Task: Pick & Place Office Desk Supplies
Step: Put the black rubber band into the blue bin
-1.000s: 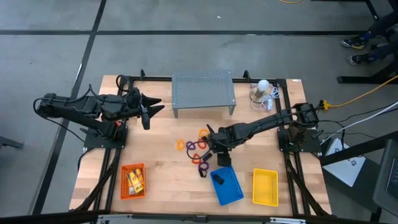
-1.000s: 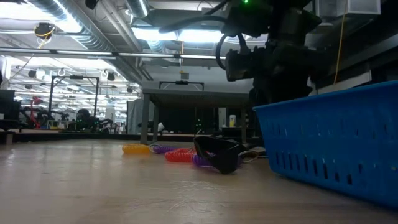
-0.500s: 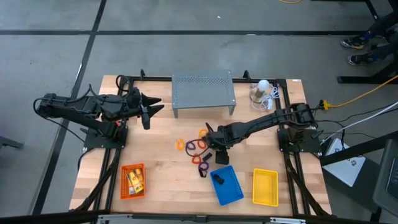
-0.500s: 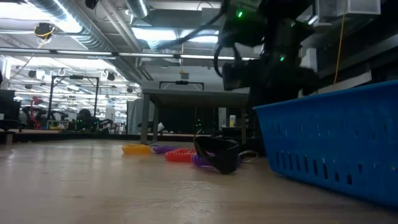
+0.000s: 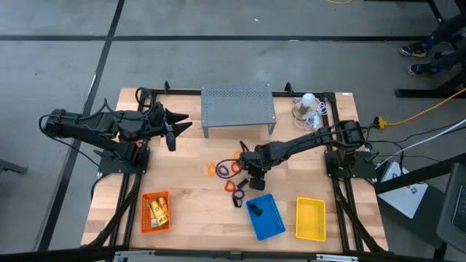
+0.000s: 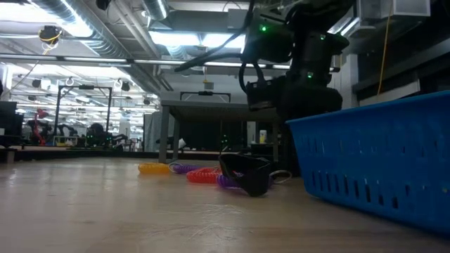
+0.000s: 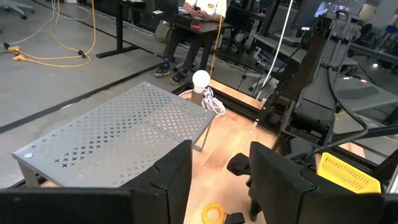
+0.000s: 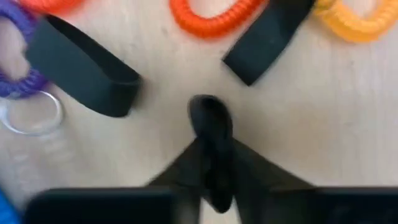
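— Where are you in the job?

— In the middle of a pick, as I judge it. My right pincer [image 5: 253, 172] hangs over the middle of the worktop [image 5: 189, 196], fingers closing on a black clip. Just beneath lie the loose supplies: black clips [image 8: 84, 74], an orange coil loop [image 8: 214, 22] and a purple coil loop [image 8: 18, 78]. One black piece [image 5: 255, 209] already sits in the blue basket [image 5: 271, 222] on the near side; yellow-orange packets [image 5: 158, 209] lie in the orange basket [image 5: 145, 222], near left.

— And your left pincer [image 5: 173, 128]?

— Waiting at the far left, fingers spread, empty.

— Next move?

— Probably finish pinching the clip, lift it and carry it to the blue basket.
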